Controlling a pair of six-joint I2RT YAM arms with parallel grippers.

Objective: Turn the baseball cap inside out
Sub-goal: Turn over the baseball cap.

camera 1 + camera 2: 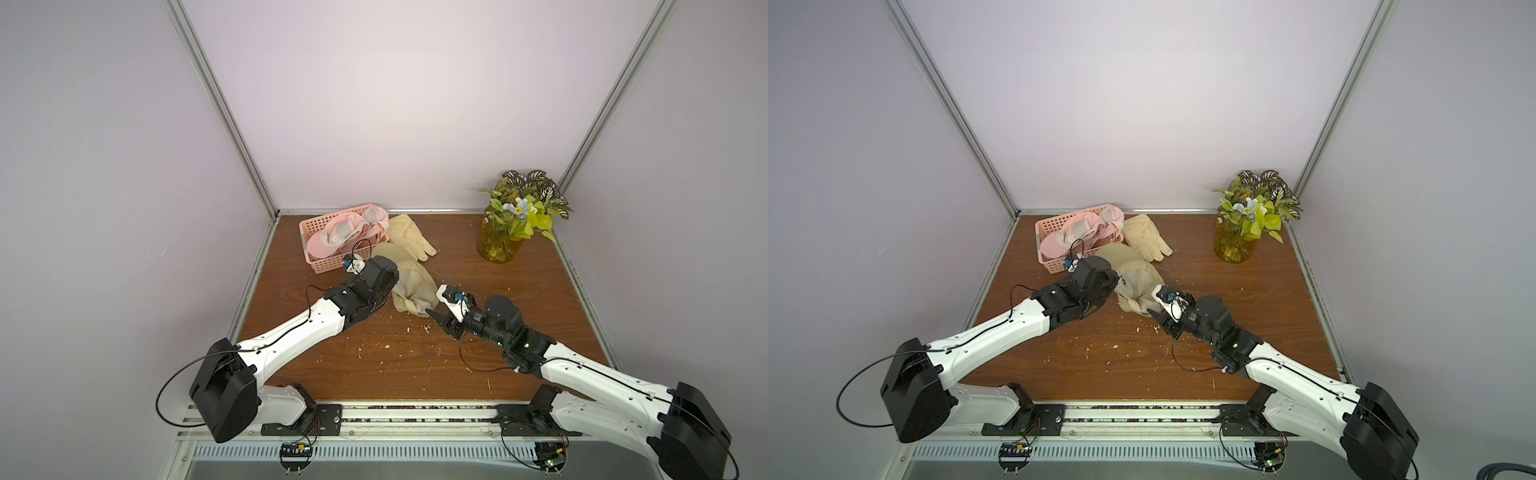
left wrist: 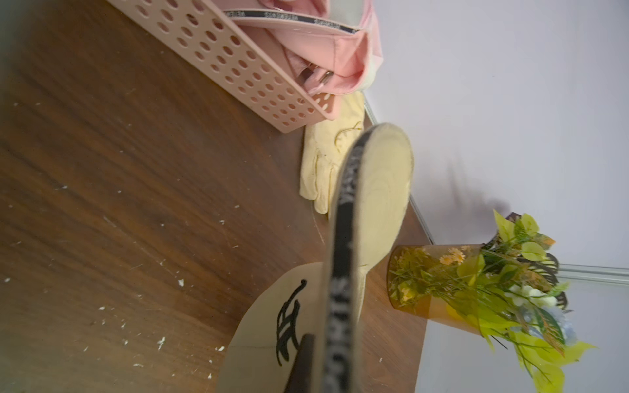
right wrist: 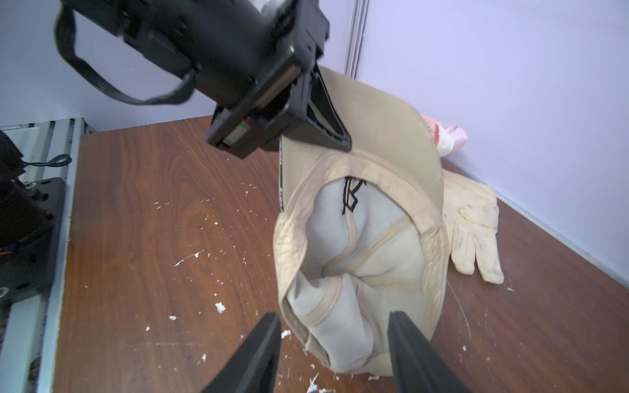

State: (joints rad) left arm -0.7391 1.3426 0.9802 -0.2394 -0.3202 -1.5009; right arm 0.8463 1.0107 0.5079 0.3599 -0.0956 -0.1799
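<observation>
The beige baseball cap (image 1: 413,291) (image 1: 1138,286) hangs tilted above the wooden table, its opening turned toward my right arm. In the right wrist view the cap (image 3: 367,238) shows its pale lining and seam tape, bunched and partly pushed outward. My left gripper (image 3: 328,115) (image 2: 316,367) is shut on the cap's front edge where the brim (image 2: 381,190) meets the sweatband. My right gripper (image 3: 333,318) (image 1: 432,313) stands open at the cap's rear edge. Its fingers (image 3: 262,343) flank the lining without pinching it.
A pink perforated basket (image 1: 320,262) holding pink caps stands at the back left. A pale yellow glove (image 1: 411,237) lies beside it, just behind the cap. An amber vase of artificial flowers (image 1: 498,245) stands at the back right. White crumbs (image 1: 386,347) dot the table.
</observation>
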